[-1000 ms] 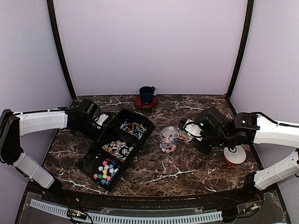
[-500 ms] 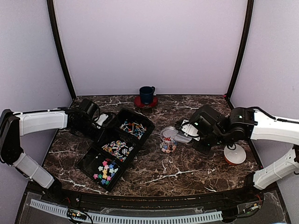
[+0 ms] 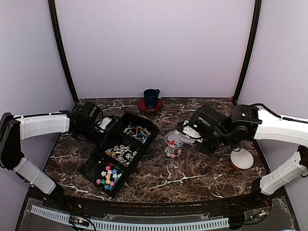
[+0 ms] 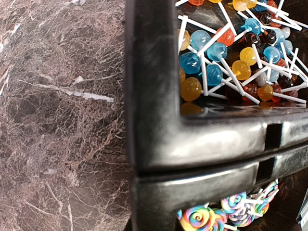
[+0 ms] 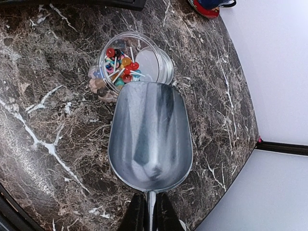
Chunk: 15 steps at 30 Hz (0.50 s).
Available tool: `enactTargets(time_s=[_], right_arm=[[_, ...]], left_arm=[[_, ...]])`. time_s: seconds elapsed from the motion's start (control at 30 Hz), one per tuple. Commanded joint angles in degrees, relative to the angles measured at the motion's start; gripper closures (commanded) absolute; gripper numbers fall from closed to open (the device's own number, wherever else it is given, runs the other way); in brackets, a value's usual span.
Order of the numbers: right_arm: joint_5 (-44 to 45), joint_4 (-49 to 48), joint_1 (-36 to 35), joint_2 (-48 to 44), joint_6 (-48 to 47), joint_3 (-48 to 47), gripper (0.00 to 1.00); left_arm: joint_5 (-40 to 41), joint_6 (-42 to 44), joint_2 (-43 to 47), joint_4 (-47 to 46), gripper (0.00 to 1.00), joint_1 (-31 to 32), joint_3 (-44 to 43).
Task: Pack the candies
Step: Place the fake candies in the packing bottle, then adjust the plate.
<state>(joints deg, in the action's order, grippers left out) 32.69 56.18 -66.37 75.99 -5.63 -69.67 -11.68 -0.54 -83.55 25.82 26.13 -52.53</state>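
The candies lie in a black three-part tray [image 3: 129, 115]: ball lollipops [image 3: 137, 131] [image 4: 226, 53], swirl lollipops [image 3: 120, 153] [image 4: 202, 219] and star pieces [image 3: 108, 175]. More candies sit in the clear jar [image 3: 172, 147] [image 5: 144, 65], which stands upright right of the tray. My right gripper [image 3: 196, 134] [image 5: 150, 211] is shut on the handle of a metal scoop [image 3: 183, 138] [image 5: 150, 134]. The scoop's bowl is empty and its tip is at the jar's mouth. My left gripper [image 3: 98, 127] is at the tray's left rim [image 4: 192, 139]; its fingers are hidden.
A blue mug [image 3: 151, 97] on a red coaster stands at the back of the dark marble table. A white and orange bowl [image 3: 241, 159] lies at the right, under my right arm. Purple walls close in the table.
My right gripper has raised the scoop a little and tipped it at the jar's mouth. The colourful pieces seen in the scoop earlier no longer show. The left arm has not moved.
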Motion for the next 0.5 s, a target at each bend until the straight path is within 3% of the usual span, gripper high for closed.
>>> enactTargets(time_s=[0.0,0.27,0.47], right_arm=[[3.4,-0.6,-0.9,1.6,-1.6,-3.2,1.00],[1.5,-3.7,-1.8,9.4,-7.1,-14.4,1.00],[5.4,-1.5,-2.4,19.1,-8.2,-25.0,1.00]], left_arm=[[-2.4,-1.2,2.9,-2.0,1.00,-0.3,-3.5],[-2.2,-0.9,0.8,0.3,1.00,-0.3,-4.6],[-10.0,-2.4,1.4,-2.7,1.00,-0.4,-3.0]])
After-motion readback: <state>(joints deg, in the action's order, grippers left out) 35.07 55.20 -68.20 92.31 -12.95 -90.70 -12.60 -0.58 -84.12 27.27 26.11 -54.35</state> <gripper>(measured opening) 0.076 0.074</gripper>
